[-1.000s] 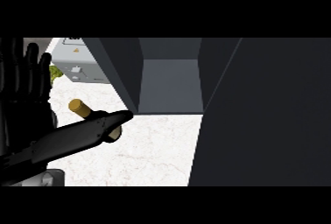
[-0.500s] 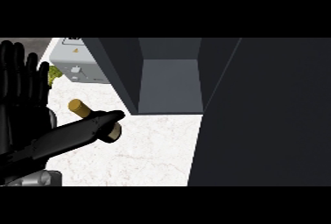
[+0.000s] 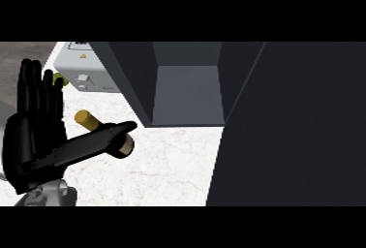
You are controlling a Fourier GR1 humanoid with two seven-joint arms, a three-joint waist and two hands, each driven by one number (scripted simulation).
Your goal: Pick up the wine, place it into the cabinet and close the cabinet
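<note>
The wine bottle stands on the white counter (image 3: 164, 167) at the left. Only its gold cap (image 3: 84, 117) and a tan part (image 3: 126, 146) show; the rest is hidden behind my left thumb. My left hand (image 3: 32, 140) stands open at the left edge, fingers straight up and thumb stretched right across the bottle. The dark cabinet (image 3: 187, 92) is open at the centre, its grey inside bare. Its door (image 3: 293, 131) swings toward me and fills the right side. My right hand does not show.
A pale grey appliance (image 3: 87, 68) stands at the back left, close to the cabinet's left wall. A small green thing (image 3: 61, 80) peeks out behind my fingers. The open door blocks all sight of the counter's right part.
My left hand has sunk slightly and its thumb tip has drifted a little to the left. The bottle and cabinet door have not moved.
</note>
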